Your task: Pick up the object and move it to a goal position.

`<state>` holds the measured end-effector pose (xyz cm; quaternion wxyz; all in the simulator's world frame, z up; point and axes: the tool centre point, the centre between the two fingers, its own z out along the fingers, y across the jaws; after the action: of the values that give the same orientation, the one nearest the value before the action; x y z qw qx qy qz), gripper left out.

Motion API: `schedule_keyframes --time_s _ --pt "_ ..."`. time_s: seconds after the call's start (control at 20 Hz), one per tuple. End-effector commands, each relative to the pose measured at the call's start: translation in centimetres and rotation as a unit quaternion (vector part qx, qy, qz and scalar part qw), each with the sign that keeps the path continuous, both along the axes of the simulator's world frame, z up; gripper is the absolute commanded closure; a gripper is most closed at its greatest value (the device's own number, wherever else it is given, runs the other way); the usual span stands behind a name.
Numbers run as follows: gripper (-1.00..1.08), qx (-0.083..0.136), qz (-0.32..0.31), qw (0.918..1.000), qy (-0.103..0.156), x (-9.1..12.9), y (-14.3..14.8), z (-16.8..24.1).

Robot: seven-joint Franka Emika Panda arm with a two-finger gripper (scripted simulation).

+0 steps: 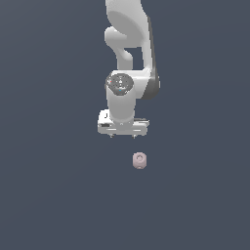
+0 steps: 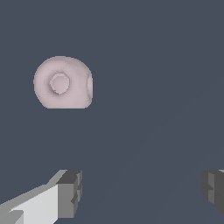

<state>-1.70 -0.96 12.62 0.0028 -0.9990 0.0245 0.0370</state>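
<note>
The object (image 1: pixel 139 160) is a small pale pink rounded block with a ring mark on its face, lying on the dark surface. My gripper (image 1: pixel 123 135) hangs above and slightly toward the exterior view's left of it, not touching it. In the wrist view the object (image 2: pixel 63 82) lies well ahead of the fingertips (image 2: pixel 70 192) and off to one side, outside the gap. The gripper (image 2: pixel 140 190) is open wide with nothing between its fingers.
The white arm (image 1: pixel 128 53) rises behind the gripper toward the top of the exterior view. A plain dark blue-grey floor (image 1: pixel 49 195) surrounds the object.
</note>
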Motion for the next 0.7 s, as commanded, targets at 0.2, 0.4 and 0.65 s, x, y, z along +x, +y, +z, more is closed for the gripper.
schedule_keyframes --time_s 0.2,0.4,0.65 --pt "-0.92 -0.002 -0.002 0.9999 -0.010 2.4 1.9 -0.9" --pt "-0.92 -0.004 -0.004 0.9998 -0.019 4.5 3.9 -1.8" --pt "-0.92 -0.004 -0.006 0.9996 -0.029 6.6 6.0 -2.8"
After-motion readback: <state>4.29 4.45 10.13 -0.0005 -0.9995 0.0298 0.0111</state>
